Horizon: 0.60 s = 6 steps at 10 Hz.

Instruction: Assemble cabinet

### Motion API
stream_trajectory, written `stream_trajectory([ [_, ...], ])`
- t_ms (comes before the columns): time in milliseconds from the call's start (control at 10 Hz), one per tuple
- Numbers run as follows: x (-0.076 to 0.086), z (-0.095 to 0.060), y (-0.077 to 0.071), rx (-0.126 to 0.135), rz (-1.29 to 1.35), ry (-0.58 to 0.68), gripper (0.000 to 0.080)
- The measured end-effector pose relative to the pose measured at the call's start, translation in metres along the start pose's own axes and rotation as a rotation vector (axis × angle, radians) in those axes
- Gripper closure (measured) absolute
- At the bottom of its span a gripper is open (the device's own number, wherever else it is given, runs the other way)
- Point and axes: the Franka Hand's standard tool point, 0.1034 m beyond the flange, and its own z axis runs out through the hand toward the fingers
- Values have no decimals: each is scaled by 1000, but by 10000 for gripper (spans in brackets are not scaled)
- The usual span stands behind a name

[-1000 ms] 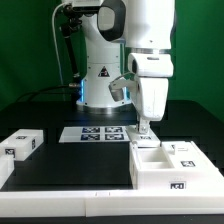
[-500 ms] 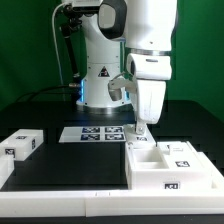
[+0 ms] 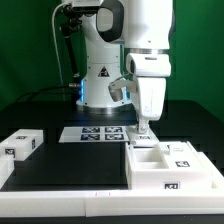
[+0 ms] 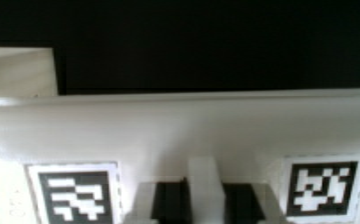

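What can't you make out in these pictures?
Gripper: exterior view, too small to tell open or shut; the wrist view is too blurred to settle it.
Cabinet: exterior view, compartment floors partly hidden by its own walls.
Tags: wrist view, blurred and cut by the picture's edge; patterns unreadable.

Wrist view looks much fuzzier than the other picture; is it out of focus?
Wrist view: yes, the cabinet fills the frame, soft and blurred, its tags smeared at the edges. Exterior view: sharper and evenly lit, with a blue glow at the robot base.
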Motion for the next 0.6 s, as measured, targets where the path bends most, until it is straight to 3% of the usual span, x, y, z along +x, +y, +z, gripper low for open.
stream_trajectory([
  [200, -4, -1, 0, 22, 21, -20, 730],
  [600, -11, 2, 1, 24, -17, -4, 731],
])
